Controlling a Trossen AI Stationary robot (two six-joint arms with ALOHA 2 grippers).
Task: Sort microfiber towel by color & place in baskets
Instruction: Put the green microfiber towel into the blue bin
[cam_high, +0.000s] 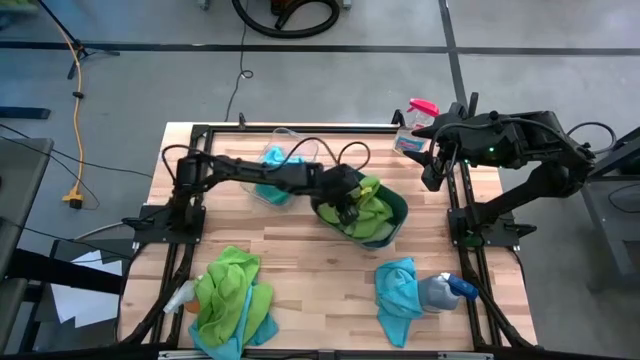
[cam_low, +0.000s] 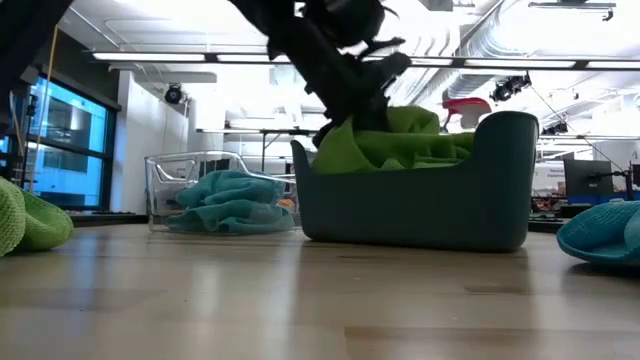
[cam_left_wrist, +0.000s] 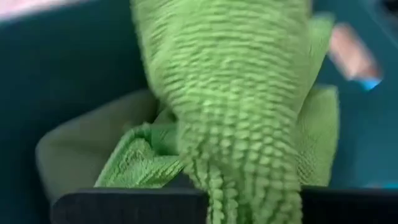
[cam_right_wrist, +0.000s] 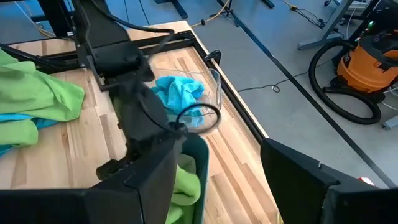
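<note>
The left gripper (cam_high: 350, 205), clamped on a lime green towel (cam_high: 372, 205), hangs directly over the dark teal basket (cam_low: 420, 205) (release drops it inside); the right gripper (cam_high: 436, 160) waits open, well apart.

no readable text, brand, number or sign anywhere: not on the towels, tubs, spray bottles or frame.

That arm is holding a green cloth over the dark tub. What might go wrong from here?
The left pincer is shut on the lime green fuzzy cloth, which may cling to it and get dragged back out of the dark teal-grey plastic tub.

That tub already looks heaped, so cloth could spill over the rim.

The mixed green and turquoise cloth pile may lift out both colours together.
</note>
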